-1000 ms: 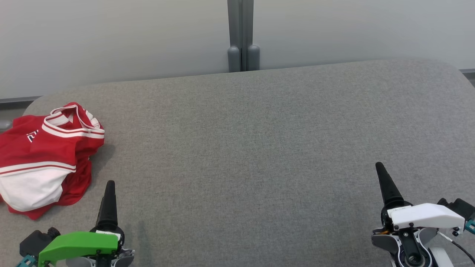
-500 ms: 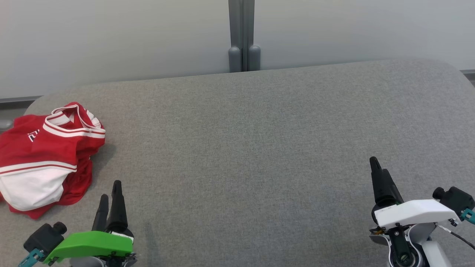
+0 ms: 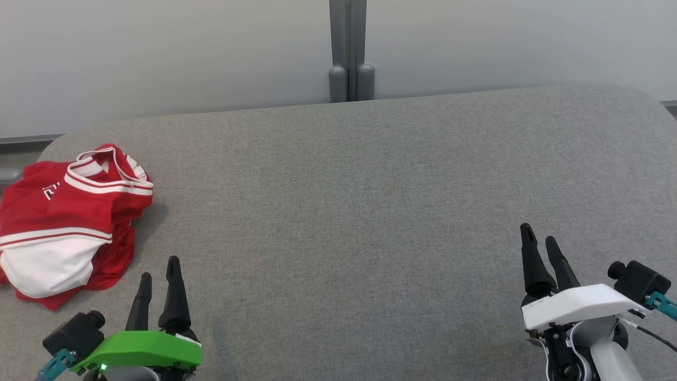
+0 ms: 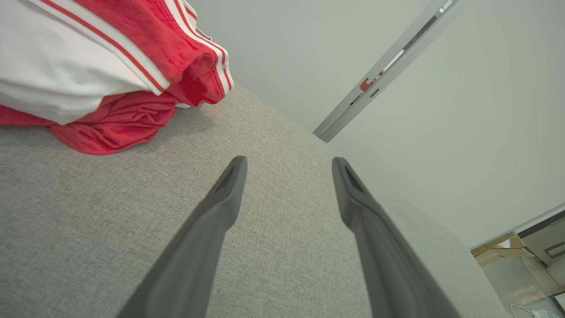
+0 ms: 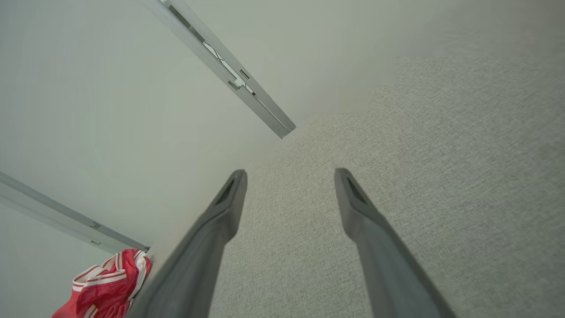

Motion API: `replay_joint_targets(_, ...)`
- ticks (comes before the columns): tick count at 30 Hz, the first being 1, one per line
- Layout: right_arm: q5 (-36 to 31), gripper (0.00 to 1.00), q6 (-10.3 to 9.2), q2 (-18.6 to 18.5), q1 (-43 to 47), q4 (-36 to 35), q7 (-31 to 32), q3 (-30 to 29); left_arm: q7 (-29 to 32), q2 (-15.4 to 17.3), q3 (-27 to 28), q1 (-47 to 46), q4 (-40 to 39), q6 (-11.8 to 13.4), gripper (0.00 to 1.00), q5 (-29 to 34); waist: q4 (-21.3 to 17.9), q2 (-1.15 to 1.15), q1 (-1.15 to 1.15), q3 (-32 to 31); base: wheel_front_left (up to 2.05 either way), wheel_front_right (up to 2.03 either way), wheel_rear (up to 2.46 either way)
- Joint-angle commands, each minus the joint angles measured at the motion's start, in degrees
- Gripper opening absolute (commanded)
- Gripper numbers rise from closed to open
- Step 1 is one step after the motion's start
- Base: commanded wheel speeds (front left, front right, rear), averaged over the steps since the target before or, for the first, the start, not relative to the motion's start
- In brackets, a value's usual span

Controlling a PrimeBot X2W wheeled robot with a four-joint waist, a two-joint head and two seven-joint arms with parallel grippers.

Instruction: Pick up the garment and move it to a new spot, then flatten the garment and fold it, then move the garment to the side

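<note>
A crumpled red and white jersey (image 3: 69, 222) is lying in a heap at the middle left of the head view, near the rounded corner of a grey fabric-covered surface (image 3: 344, 211). Just below and to its right, the left end effector (image 3: 158, 271) is pointing up the frame, its two dark fingers spread apart, gripping nothing and clear of the cloth. At the lower right, well apart from the jersey, the right end effector (image 3: 537, 235) is likewise standing open and empty. A grey post (image 3: 348, 50) is dividing the pale wall behind.
</note>
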Motion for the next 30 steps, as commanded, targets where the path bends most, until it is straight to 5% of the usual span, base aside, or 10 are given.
replay_joint_targets(1,-2.0,1.0,0.03,-0.3,-1.3,-0.7,-0.6,0.2,-0.6,0.5,0.0,0.1,-0.9,0.2,1.0,2.0,0.0,0.0,0.0,0.0,0.0,0.0,0.0)
replay_joint_targets(30,-19.2,1.0,0.03,-0.5,-1.4,0.6,-5.0,1.4,-4.9,0.7,-1.2,1.9,-2.2,-0.1,1.0,18.5,0.4,0.0,0.0,-0.3,0.0,0.0,0.0)
